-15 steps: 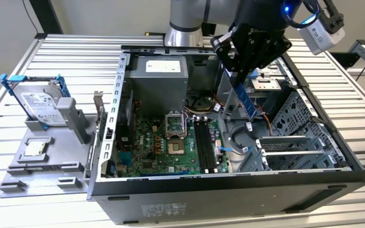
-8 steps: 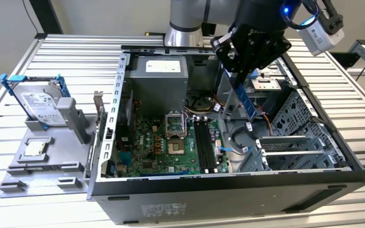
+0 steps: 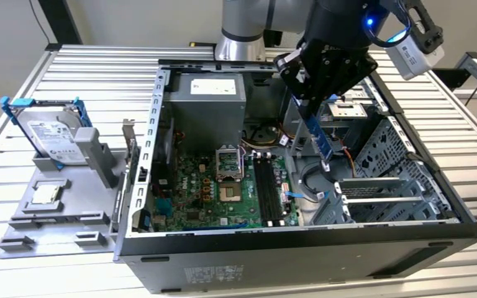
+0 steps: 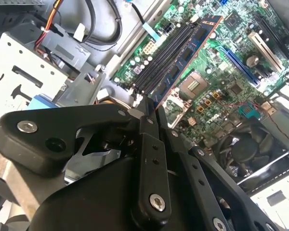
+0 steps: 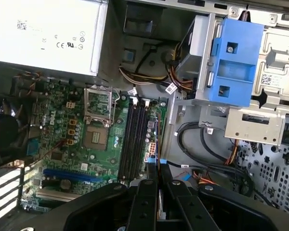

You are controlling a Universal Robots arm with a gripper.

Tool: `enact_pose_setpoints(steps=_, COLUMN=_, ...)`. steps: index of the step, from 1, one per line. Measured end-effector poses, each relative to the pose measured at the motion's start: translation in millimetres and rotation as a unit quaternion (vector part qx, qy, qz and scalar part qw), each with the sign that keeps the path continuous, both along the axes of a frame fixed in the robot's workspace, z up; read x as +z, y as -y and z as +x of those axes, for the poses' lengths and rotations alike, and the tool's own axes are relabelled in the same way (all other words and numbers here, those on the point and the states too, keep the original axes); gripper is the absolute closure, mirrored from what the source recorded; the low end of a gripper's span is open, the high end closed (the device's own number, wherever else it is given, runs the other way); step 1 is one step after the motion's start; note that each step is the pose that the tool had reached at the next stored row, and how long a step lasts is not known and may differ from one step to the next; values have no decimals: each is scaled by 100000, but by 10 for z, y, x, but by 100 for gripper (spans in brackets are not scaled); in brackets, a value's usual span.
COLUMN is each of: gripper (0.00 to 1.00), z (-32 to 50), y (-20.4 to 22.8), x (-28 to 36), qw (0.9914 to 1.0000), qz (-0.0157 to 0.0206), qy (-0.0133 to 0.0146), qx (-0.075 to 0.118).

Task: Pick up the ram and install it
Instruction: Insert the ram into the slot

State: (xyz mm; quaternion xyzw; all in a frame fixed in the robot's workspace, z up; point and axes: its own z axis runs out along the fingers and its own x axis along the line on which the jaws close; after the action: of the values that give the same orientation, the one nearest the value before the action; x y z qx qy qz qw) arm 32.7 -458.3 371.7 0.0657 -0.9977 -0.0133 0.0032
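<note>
My gripper (image 3: 315, 115) is shut on the ram (image 3: 323, 141), a thin blue-green stick that hangs downward from the fingers over the open computer case (image 3: 151, 186). The stick's lower end hovers beside the black memory slots (image 3: 268, 180) of the green motherboard, apart from them. In the second wrist view the ram (image 4: 185, 57) reaches out from the gripper (image 4: 151, 108) alongside the memory slots (image 4: 161, 57). In the first wrist view the ram (image 5: 157, 147) shows edge-on ahead of the gripper (image 5: 159, 174), just beside the slots (image 5: 135, 139).
A grey power supply (image 3: 209, 93) sits at the case's back and a processor socket (image 3: 228, 180) beside the slots. Metal drive cages (image 3: 396, 180) and cables fill the case's side on the exterior view's right. Outside it, a hard drive (image 3: 52, 133) and a silver chip (image 3: 46, 194) rest on a grey stand.
</note>
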Motion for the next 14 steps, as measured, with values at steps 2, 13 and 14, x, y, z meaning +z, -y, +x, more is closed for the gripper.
enact_pose_setpoints(steps=2, gripper=100, z=0, y=0, x=-21, qw=100000, qz=-68, qy=-69, qx=-48)
enact_pose_setpoints(steps=13, gripper=100, z=3, y=0, x=-130, qw=99997, qz=-194, qy=-750, qx=-95)
enact_pose_setpoints(steps=14, gripper=100, z=3, y=0, x=-141, qw=99997, qz=-197, qy=-752, qx=-114)
